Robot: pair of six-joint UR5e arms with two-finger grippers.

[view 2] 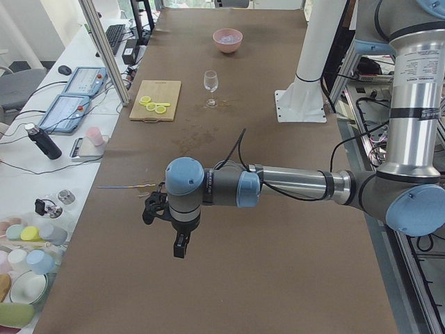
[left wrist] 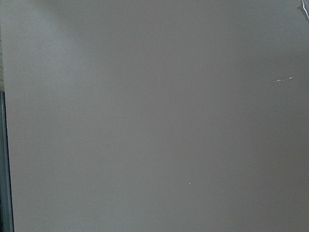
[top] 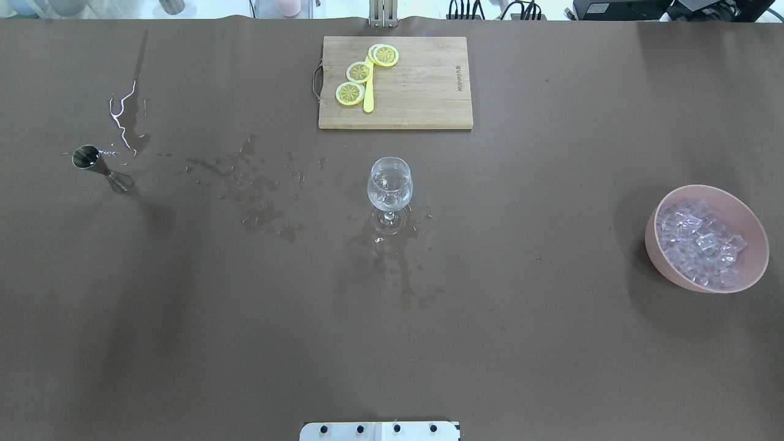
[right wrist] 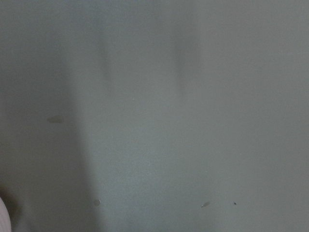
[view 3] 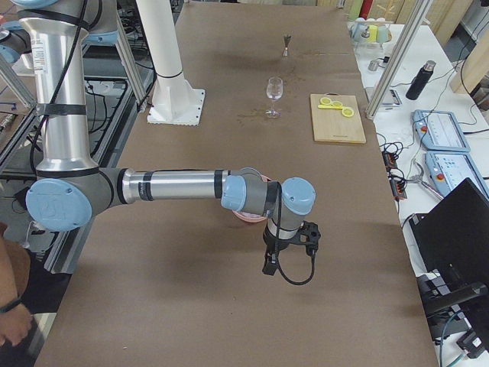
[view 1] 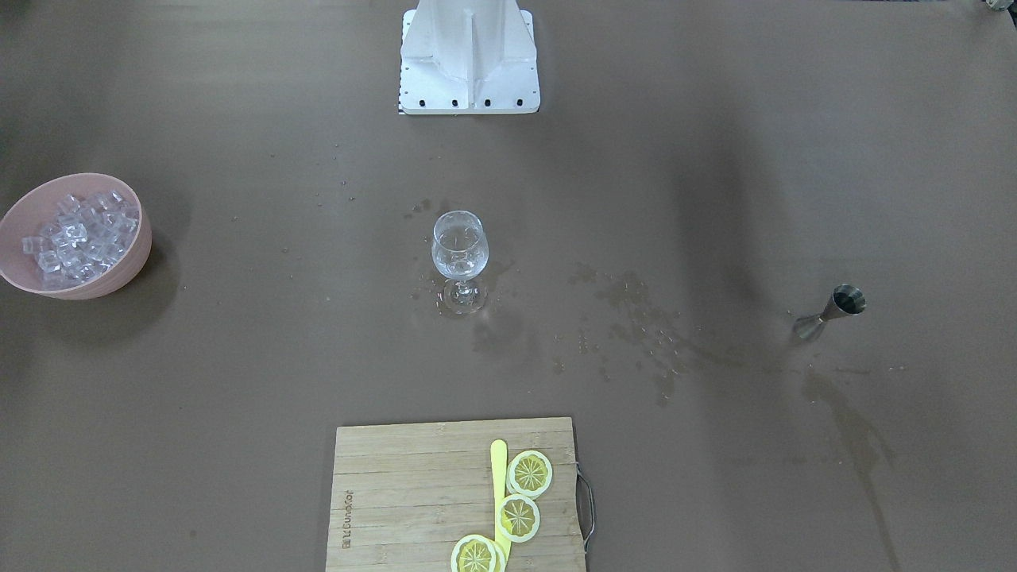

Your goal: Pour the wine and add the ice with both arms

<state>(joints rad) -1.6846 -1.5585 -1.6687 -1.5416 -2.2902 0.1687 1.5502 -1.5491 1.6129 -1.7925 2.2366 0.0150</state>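
A clear stemmed wine glass (view 1: 459,246) (top: 389,184) stands upright mid-table; whether it holds wine I cannot tell. The ice (view 1: 75,234) (top: 698,240) fills a pink bowl (view 1: 131,266) (top: 738,205) on my right side. A steel jigger (view 1: 842,304) (top: 92,160) stands on my left side. Both arms reach in over the table. My left gripper (view 2: 179,247) and right gripper (view 3: 269,264) point down over bare table, far from the glass, and show only in the side views; both are open. Both wrist views show only brown table.
A wooden cutting board (view 1: 413,492) (top: 422,92) with lemon slices (view 1: 529,473) and a yellow stick lies at the far edge. Wet spill marks (top: 257,190) spread between jigger and glass and below the glass. The white pedestal (view 1: 469,56) stands at my base. A person's hand (view 3: 11,321) shows at the right end.
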